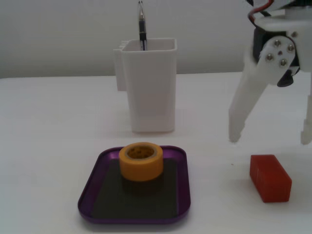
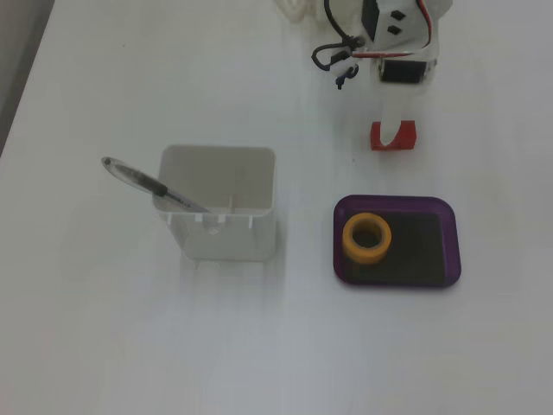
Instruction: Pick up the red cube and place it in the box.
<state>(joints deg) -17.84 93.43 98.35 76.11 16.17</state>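
Observation:
The red cube [image 1: 270, 178] lies on the white table at the front right of a fixed view; it also shows in the top-down fixed view [image 2: 409, 134], partly covered by a white finger [image 2: 390, 121]. My gripper [image 1: 270, 140] hangs just above and behind the cube with its jaws part open, one fingertip to each side, and it is empty. The box is a shallow purple tray [image 1: 87, 192] to the left of the cube, also seen from above [image 2: 339, 233]. A yellow tape roll [image 1: 141, 163] stands on its dark floor.
A tall white plastic container [image 1: 151, 87] with a pen [image 1: 142, 24] in it stands behind the tray; from above the container [image 2: 220, 216] is left of the tray. The tape roll [image 2: 367, 238] sits in the tray's left half in that view.

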